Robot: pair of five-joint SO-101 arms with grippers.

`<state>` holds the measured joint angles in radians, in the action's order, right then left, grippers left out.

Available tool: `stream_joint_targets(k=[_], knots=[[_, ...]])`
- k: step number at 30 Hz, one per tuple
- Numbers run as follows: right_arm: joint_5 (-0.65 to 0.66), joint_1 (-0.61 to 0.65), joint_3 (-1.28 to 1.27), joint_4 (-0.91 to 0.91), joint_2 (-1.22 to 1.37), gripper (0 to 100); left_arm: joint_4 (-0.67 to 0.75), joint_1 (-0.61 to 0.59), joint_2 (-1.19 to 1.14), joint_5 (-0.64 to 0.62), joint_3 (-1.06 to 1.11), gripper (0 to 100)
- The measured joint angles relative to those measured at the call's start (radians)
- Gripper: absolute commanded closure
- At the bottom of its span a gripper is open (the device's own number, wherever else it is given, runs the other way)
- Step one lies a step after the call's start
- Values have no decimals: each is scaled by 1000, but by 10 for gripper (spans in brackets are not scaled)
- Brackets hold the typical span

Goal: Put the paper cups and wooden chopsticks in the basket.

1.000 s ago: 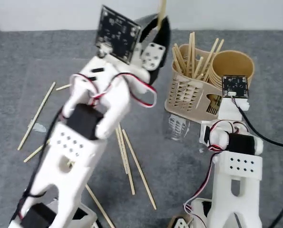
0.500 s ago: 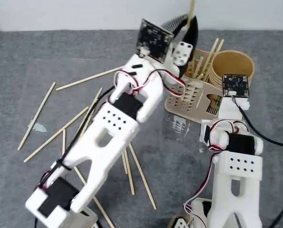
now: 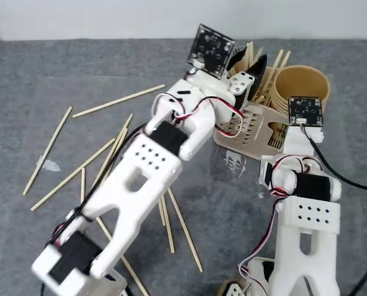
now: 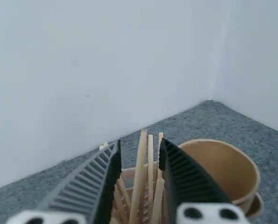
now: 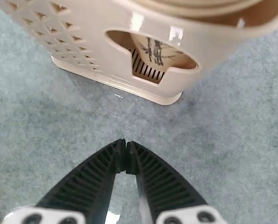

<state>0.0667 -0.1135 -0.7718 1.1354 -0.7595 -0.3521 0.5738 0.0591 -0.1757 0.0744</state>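
light: bright, even, diffuse | shadows: soft, faint | glare: small white highlights on basket wall

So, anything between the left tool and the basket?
Nothing visible. The left tool hangs right above the basket, jaws apart, with the basket's upright chopsticks showing between them. The right tool sits low outside the basket's wall, clear of that path.
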Motion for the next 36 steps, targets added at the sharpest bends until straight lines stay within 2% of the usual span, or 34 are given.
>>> stream_joint_targets(k=[4,9,16,20,26,31,36], knots=[[0,0,0,0,0,990,-130,-60,130,-2,0,858],[0,0,0,0,0,987,-373,-204,336,3,0,861],[0,74,0,3,0,987,-755,-373,560,147,0,863],[-3,137,0,23,0,987,-910,-480,624,219,14,863],[-38,299,0,37,0,987,-1005,-646,680,278,160,863],[-34,460,92,164,49,984,-1005,-781,749,278,336,863],[-34,600,288,292,249,882,-982,-868,865,278,519,863]])
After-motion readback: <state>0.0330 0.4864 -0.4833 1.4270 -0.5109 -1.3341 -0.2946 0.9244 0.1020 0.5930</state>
